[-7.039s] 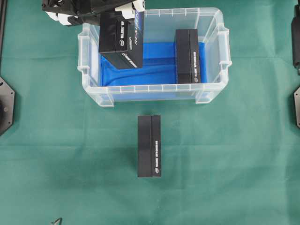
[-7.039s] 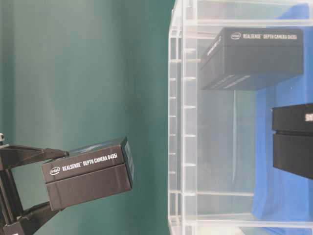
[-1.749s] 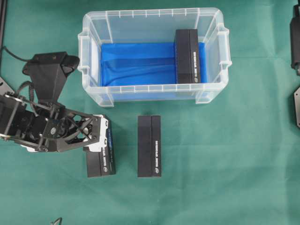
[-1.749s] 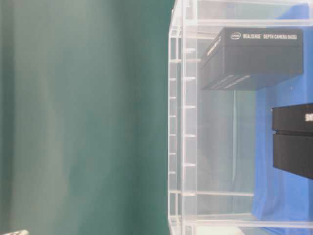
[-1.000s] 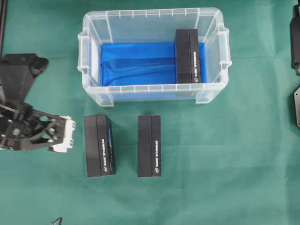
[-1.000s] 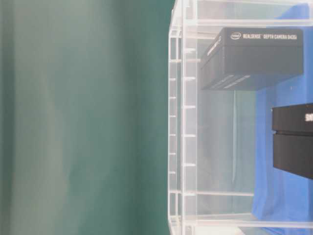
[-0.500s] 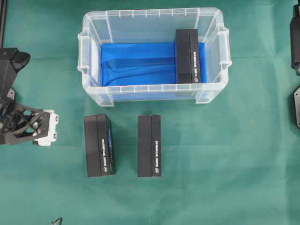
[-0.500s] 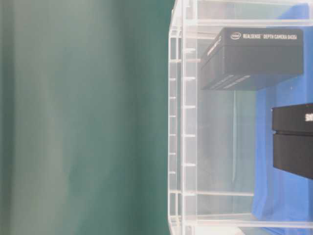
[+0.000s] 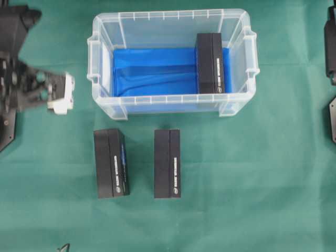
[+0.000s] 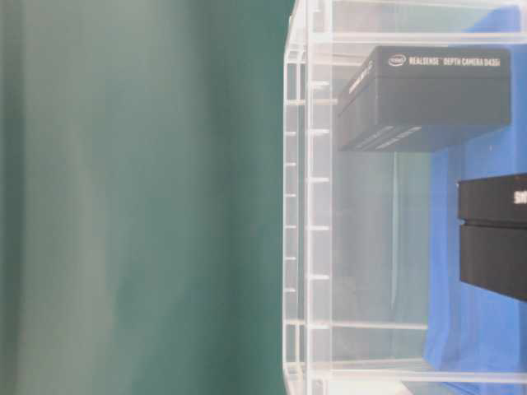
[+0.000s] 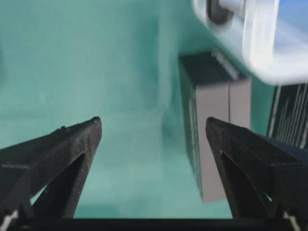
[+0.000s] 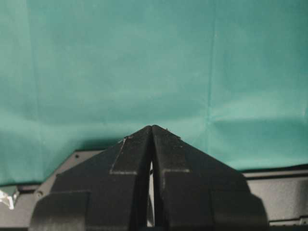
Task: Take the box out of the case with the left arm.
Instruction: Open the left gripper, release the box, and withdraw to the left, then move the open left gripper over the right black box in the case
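Cut off and blurred

Left arm (image 9: 21,84) runs off at nine o'clock overhead; the case (image 11: 260,43) at one o'clock in the left wrist view is blurred and cropped.

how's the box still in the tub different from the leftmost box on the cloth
The box in the tub stands on the blue lining against the tub's right wall; the leftmost box on the cloth lies outside, below the tub's left corner. The cloth box shows a blue edge strip; the tub box doesn't. Both are black, oblong and lie parallel.
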{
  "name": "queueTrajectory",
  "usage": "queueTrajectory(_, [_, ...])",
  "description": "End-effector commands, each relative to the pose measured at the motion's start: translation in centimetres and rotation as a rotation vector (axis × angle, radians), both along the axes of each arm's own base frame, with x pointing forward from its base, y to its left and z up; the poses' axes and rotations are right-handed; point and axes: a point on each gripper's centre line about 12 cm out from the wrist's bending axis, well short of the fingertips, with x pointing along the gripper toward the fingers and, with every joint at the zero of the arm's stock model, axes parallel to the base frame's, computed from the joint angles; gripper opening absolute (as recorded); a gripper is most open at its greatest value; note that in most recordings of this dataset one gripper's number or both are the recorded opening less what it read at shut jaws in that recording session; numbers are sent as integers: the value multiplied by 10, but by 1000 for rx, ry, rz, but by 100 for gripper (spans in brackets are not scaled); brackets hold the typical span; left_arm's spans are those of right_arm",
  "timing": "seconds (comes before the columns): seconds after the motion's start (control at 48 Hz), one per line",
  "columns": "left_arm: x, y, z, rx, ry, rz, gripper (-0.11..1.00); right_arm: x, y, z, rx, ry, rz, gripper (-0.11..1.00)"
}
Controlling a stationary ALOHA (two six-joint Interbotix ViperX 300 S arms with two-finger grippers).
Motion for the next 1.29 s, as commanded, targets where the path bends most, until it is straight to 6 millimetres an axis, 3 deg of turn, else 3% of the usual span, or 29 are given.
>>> queueTrajectory(0.0, [-5,22,8,14,-28,41,87,1,-1,2,-3,-8,-3,0])
queueTrajectory(0.146, [-9,44,11,37,-33,33,87,1,-1,1,-3,-5,-3,0])
queueTrajectory(0.458, [-14,60,12,55,-26,34,87,2,-1,1,-3,-3,-3,0])
queueTrajectory(0.854, [-8,60,13,49,-48,33,87,1,0,1,-3,-6,-2,0])
queueTrajectory(1.27, [12,63,16,54,-70,21,87,0,-1,1,-3,-8,-3,0])
